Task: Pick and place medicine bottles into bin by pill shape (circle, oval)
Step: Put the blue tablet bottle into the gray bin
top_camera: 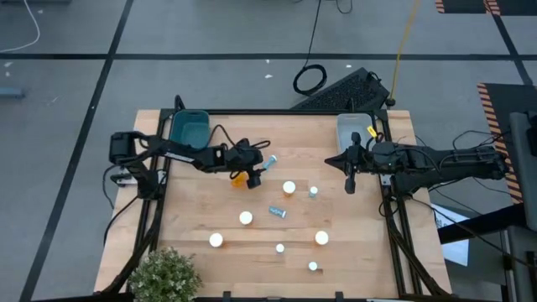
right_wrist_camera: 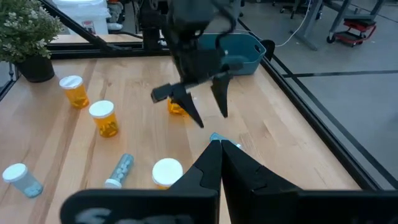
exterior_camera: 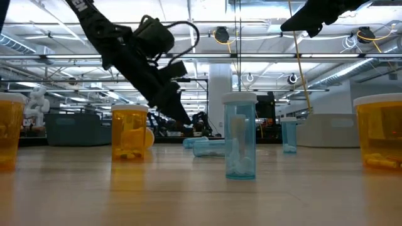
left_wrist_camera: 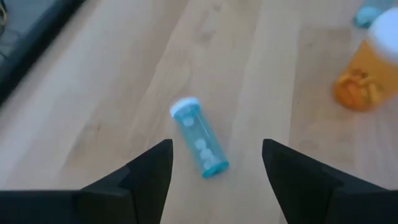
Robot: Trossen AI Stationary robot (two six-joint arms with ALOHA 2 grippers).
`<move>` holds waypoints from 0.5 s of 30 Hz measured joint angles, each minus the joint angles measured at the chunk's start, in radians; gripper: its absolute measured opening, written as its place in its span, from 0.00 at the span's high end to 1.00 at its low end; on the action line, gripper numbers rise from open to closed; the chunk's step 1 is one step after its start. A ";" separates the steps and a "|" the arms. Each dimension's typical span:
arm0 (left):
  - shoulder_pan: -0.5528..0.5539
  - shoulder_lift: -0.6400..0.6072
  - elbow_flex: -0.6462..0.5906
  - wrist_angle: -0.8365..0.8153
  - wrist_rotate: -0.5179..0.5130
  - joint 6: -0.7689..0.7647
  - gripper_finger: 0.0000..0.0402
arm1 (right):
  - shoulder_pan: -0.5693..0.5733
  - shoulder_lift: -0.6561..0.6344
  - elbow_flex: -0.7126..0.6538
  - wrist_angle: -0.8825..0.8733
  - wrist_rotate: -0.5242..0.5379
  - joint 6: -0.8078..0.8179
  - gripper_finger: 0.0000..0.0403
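Note:
A pale blue medicine bottle (left_wrist_camera: 199, 138) with a white cap lies on its side on the wooden table (top_camera: 193, 210). My left gripper (left_wrist_camera: 217, 144) hovers open above it, a finger on either side, touching nothing. In the high view this bottle (top_camera: 268, 162) lies beside an orange bottle (top_camera: 241, 177). Several more medicine bottles stand or lie toward the near edge, such as an orange one (top_camera: 289, 187) and a blue one on its side (top_camera: 277, 211). My right gripper (top_camera: 351, 183) waits shut above the table's right side, holding nothing.
A teal bin (top_camera: 189, 127) sits at the far left corner and a grey bin (top_camera: 354, 127) at the far right. A potted plant (top_camera: 164, 275) stands at the near left corner. Bare wood lies along the table's left side.

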 joint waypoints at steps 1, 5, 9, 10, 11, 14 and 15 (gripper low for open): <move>0.000 0.014 0.000 0.007 -0.007 -0.016 0.37 | 0.000 0.000 0.000 0.000 -0.001 0.000 1.00; 0.000 0.064 0.000 0.022 -0.032 -0.047 0.37 | 0.000 0.000 0.000 0.000 -0.002 0.000 1.00; -0.007 0.103 0.000 0.058 -0.087 -0.071 0.37 | 0.000 0.000 0.000 0.000 -0.002 0.000 1.00; -0.009 0.111 0.000 0.062 -0.092 -0.076 0.37 | 0.000 0.000 0.000 0.000 -0.002 0.000 1.00; -0.012 0.119 0.000 0.072 -0.093 -0.078 0.37 | 0.000 0.000 0.000 0.000 -0.002 0.000 1.00; -0.016 0.137 0.000 0.097 -0.093 -0.088 0.37 | 0.000 0.000 0.000 0.000 -0.002 0.000 1.00; -0.017 0.140 0.000 0.098 -0.095 -0.092 0.37 | 0.000 0.000 0.000 0.000 -0.002 0.000 1.00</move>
